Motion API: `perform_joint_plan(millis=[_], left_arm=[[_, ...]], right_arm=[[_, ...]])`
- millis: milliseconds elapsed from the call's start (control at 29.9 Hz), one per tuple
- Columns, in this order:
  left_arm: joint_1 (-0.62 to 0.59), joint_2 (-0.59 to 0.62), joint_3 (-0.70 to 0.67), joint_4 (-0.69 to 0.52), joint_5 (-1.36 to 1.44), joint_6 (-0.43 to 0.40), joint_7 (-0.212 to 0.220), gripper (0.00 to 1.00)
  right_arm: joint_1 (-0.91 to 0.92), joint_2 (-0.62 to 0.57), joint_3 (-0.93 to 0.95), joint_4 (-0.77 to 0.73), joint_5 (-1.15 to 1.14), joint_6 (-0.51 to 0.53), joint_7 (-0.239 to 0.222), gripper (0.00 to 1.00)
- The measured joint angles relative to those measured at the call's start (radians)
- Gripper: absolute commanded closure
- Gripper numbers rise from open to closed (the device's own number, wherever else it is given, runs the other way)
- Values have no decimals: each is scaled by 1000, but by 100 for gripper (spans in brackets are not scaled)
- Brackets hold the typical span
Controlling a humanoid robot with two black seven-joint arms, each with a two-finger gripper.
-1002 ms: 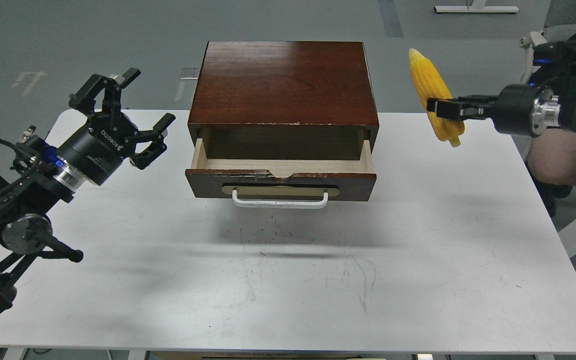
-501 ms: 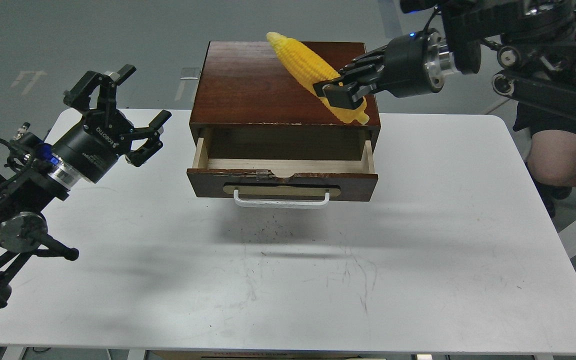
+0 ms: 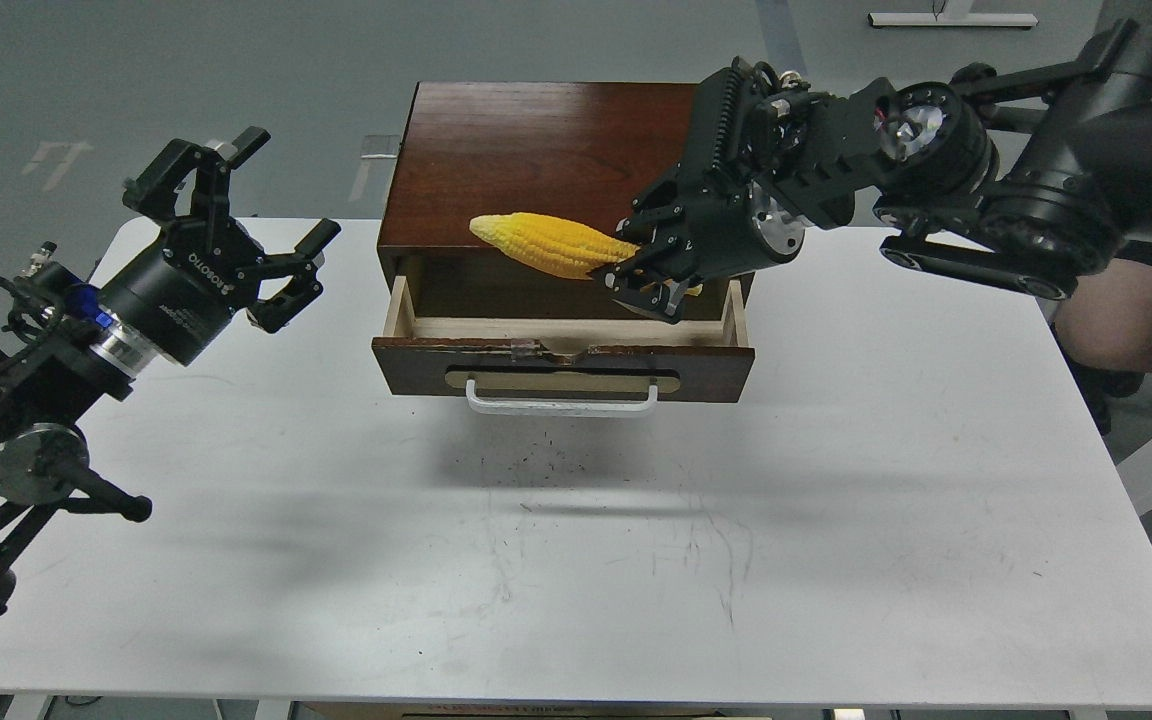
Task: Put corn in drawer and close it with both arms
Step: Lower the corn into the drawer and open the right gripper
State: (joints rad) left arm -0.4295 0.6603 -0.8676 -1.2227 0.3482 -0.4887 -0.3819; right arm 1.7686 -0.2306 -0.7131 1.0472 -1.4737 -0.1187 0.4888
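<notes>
"ROBOTIQ" reads on the left pincer's (image 3: 244,225) black body.

My right hand (image 3: 648,283) is matt black plastic. The cabinet (image 3: 536,160) is glossy dark wood; the drawer (image 3: 562,368) edge is chipped. The bench (image 3: 836,500) is scuffed matt white.

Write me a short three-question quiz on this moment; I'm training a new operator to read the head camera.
1. True or false: the drawer is pulled open.
2. Which tool holds the corn? A) left B) right C) neither
3. Fill in: the left tool hangs over the table with its fingers ____.

Key:
1. True; its pale inside shows.
2. B; the right tool grips the cob's thick end, above the drawer opening at the cabinet front.
3. Open, holding nothing.
</notes>
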Motion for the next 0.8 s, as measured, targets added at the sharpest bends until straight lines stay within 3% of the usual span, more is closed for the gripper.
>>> perform_joint_plan(millis=[134, 167, 200, 334, 568, 802], left_arm=[[0, 5, 0, -1, 0, 0, 0, 0], [0, 6, 0, -1, 0, 0, 0, 0], [0, 6, 0, -1, 0, 0, 0, 0], [0, 6, -1, -1, 0, 0, 0, 0], [0, 6, -2, -2, 0, 0, 0, 0], [0, 9, -4, -2, 0, 0, 0, 0]], right_arm=[[-24, 7, -2, -10, 2, -4, 0, 61], [-27, 7, -2, -11, 2, -4, 0, 56], [-29, 7, -2, -11, 2, -4, 0, 45], [-31, 7, -2, -12, 4, -5, 0, 28], [-31, 5, 5, -7, 17, -8, 0, 7], [1, -30, 61, 8, 57, -10, 0, 4]])
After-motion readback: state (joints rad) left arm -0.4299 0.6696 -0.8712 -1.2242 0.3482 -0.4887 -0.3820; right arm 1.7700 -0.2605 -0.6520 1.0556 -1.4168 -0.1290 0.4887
